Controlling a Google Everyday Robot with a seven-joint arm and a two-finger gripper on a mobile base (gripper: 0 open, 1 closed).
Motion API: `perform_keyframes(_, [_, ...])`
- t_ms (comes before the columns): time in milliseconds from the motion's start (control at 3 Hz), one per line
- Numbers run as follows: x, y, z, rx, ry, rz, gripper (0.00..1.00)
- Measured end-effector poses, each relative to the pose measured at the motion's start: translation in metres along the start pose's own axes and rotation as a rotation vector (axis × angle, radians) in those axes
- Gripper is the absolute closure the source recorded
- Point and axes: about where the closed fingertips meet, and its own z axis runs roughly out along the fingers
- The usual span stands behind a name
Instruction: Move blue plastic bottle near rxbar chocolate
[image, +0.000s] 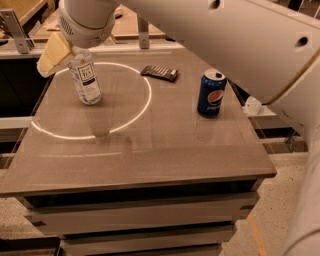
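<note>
- This looks like a robot lab or test workshop: a large white robot arm (225, 40) reaches over a plain grey worktable (150, 150).
- A bright ring of light (149, 95) lies on the tabletop.
- The floor (280, 210) is hard and speckled, and a metal bracket (15, 30) and wooden boards (27, 7) stand behind.
- The gripper (55, 55) hangs over the table's far left corner, beside the top of the blue plastic bottle (87, 82).

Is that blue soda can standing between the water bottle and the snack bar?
No, the snack bar lies between the bottle and the can, with the robot's hand at the bottle's top.
</note>
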Motion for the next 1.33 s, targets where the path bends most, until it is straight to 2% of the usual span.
perform_keyframes(667, [-0.014,-0.023,0.039,-0.031,0.005,0.094,0.0])
perform_keyframes(1333, [-0.011,-0.03,0.076,-0.044,0.036,0.128,0.0])
